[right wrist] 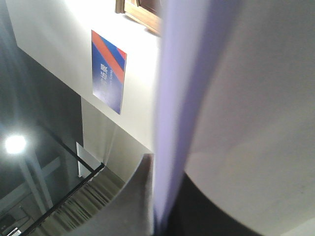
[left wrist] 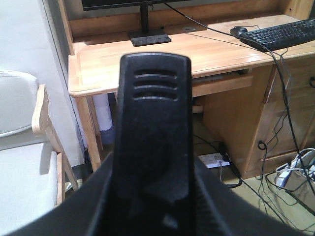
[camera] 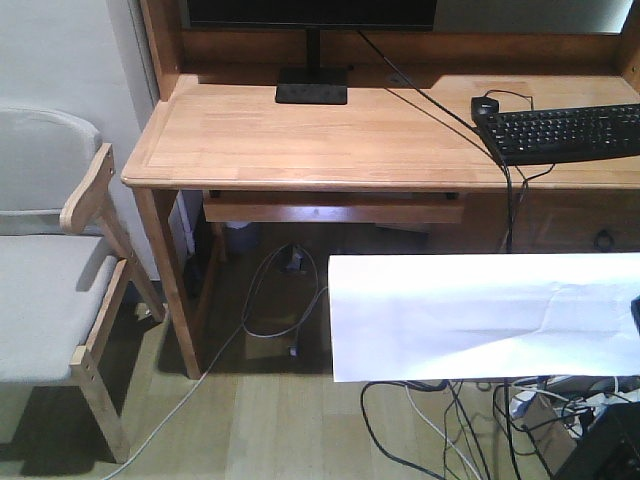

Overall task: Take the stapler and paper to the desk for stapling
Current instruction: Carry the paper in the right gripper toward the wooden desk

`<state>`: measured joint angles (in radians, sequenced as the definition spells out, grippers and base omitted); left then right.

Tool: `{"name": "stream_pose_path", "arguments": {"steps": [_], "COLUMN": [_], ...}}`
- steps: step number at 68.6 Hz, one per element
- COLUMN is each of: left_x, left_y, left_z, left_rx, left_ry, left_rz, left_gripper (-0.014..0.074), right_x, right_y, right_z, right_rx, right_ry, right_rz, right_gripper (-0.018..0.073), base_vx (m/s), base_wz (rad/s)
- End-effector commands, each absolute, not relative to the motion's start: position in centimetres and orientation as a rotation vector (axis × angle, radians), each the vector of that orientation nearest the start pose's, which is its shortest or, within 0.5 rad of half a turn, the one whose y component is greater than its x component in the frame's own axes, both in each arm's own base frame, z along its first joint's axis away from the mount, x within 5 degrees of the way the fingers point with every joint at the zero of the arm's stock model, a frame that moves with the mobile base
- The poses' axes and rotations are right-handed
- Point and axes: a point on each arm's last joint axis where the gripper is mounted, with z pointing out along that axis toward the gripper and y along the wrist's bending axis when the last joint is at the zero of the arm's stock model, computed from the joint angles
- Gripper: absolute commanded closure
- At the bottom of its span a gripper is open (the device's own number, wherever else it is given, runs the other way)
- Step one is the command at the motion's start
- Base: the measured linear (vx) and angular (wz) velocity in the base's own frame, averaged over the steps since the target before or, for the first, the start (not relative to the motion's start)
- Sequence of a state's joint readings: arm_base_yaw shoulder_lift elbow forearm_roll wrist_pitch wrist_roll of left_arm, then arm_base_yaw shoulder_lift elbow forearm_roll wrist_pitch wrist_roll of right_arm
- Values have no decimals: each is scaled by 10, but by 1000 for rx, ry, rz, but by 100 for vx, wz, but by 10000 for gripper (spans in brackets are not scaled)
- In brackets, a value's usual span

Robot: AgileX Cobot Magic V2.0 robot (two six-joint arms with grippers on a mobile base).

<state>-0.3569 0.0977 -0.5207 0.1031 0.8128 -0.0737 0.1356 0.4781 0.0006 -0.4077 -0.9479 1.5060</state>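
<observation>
Left wrist view: left gripper [left wrist: 153,209] looks clamped on the stapler [left wrist: 152,123], its black ridged top filling my frame, in the air short of the desk [camera: 300,140]. Right gripper [right wrist: 162,219] pinches the paper [camera: 480,315] by one edge; sheet held out flat, white, faintly creased, in front of the desk, not on it. Carry step, I judge; next, both loads need bringing over the desk edge onto bare wood left of the keyboard [camera: 565,130].

Left gripper [left wrist: 152,211] was matte black moulded plastic: two broad smooth fingers [left wrist: 98,209], outer edges sloping outward toward the camera. Right gripper [right wrist: 165,216] was blurred: one greyish-brown finger [right wrist: 130,201] with a curved rim, the other near-black and rounded. Front view showed only a dark blue-black rounded sliver of the right arm [camera: 636,312] at frame edge.
</observation>
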Motion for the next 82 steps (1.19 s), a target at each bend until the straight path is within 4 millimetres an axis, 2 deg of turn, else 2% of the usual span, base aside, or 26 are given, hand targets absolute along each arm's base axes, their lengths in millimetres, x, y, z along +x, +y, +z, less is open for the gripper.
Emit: {"name": "stream_pose_path", "arguments": {"steps": [1,82], "left_x": [20,20], "left_y": [-1,-1], "left_z": [322,322], "left_rx": [267,267], "left_ry": [1721,1721], "left_rz": [-200,-200], "left_gripper": [603,603], "right_x": [76,76], "right_y": [40,40], "right_z": [267,267], "right_rx": [290,290], "right_ry": [1071,1071], "right_rz": [1435,1435], "right_gripper": [565,564], "base_vx": [14,15], "base_wz": [-1,2]}}
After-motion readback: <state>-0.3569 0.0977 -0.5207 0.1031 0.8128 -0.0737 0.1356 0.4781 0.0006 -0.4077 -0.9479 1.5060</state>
